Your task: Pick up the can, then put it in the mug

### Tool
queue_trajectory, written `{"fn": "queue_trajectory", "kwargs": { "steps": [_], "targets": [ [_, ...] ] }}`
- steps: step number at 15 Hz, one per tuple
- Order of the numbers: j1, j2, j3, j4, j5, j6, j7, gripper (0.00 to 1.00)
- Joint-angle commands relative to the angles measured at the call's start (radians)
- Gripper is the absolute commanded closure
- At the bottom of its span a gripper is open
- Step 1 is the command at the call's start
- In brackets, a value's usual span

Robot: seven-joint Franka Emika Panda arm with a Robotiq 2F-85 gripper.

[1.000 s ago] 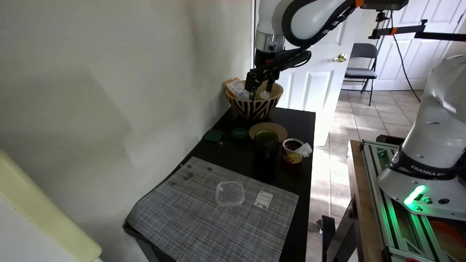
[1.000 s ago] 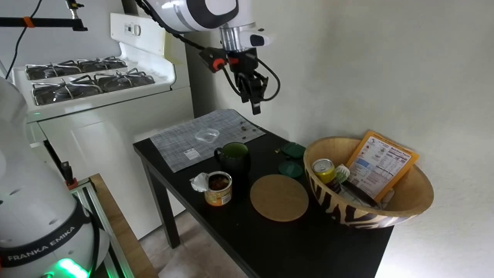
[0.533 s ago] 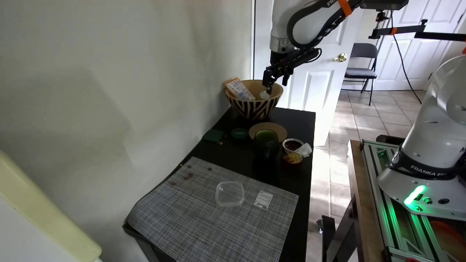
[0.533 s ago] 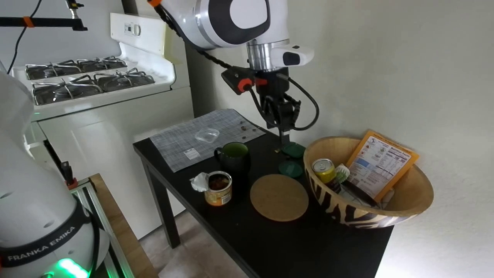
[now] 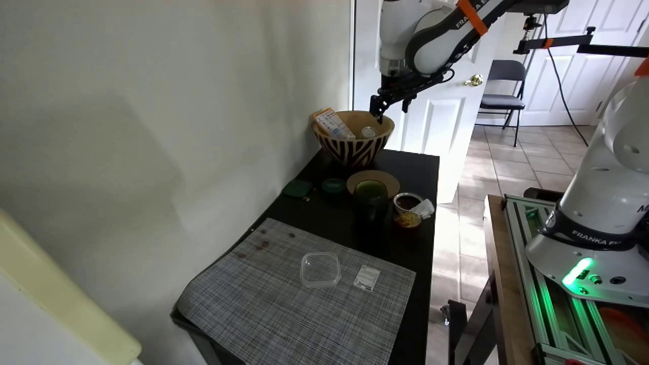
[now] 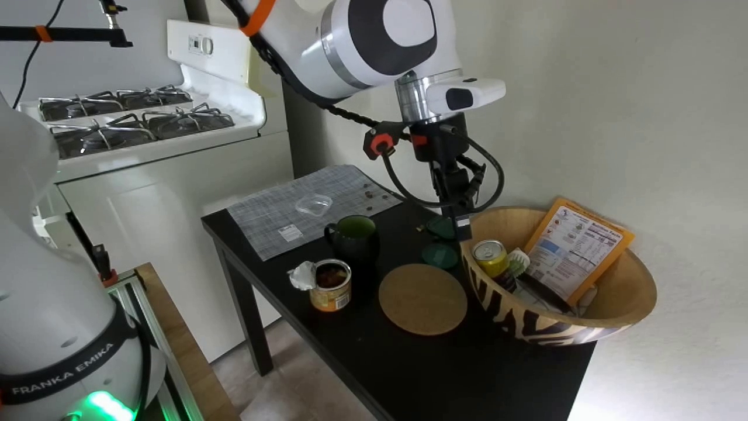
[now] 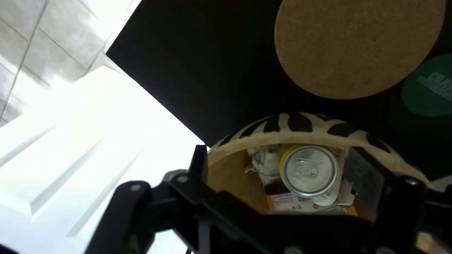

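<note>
The yellow can [image 6: 492,260] stands inside the zigzag-patterned basket near its rim; its silver top also shows in an exterior view [image 5: 368,133] and in the wrist view [image 7: 310,171]. My gripper [image 7: 282,169] is open, its fingers wide apart with the can's top between them in the picture; they do not touch it. In the exterior views the gripper [image 6: 463,228] [image 5: 391,109] is above the basket's rim area, higher than the can. The dark green mug [image 6: 356,242] stands upright on the black table, also seen in an exterior view [image 5: 371,203]; its inside bottom is hidden.
The basket [image 6: 526,321] also holds an orange-edged packet [image 6: 575,251] and a small brush. A round cork mat [image 6: 423,299], an opened tin [image 6: 331,286], green lids [image 6: 440,256] and a grey placemat [image 6: 263,216] with a clear container lie on the table. A wall stands behind.
The arm has swung from over the placemat side towards the basket, so the gripper is now near the can. The gripper has tilted a little. The can, mug and basket have not moved.
</note>
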Motion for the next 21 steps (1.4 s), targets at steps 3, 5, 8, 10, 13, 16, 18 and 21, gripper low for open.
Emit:
{"fn": "queue_trajectory", "kwargs": {
  "steps": [3, 5, 8, 10, 13, 16, 18, 21],
  "targets": [
    [0.047, 0.041, -0.028, 0.024, 0.093, 0.025, -0.01, 0.0],
    [0.057, 0.053, -0.03, 0.036, 0.113, 0.027, -0.011, 0.0],
    [0.047, 0.092, -0.031, 0.056, -0.042, 0.116, 0.185, 0.0],
    [0.046, 0.12, -0.044, 0.069, -0.109, 0.168, 0.259, 0.0],
    [0.054, 0.172, -0.071, 0.079, -0.088, 0.273, 0.234, 0.0],
    [0.062, 0.218, -0.1, 0.081, -0.011, 0.351, 0.182, 0.0],
    [0.072, 0.25, -0.124, 0.084, 0.013, 0.39, 0.174, 0.0],
    [0.099, 0.289, -0.165, 0.095, 0.038, 0.425, 0.154, 0.0]
  ]
}}
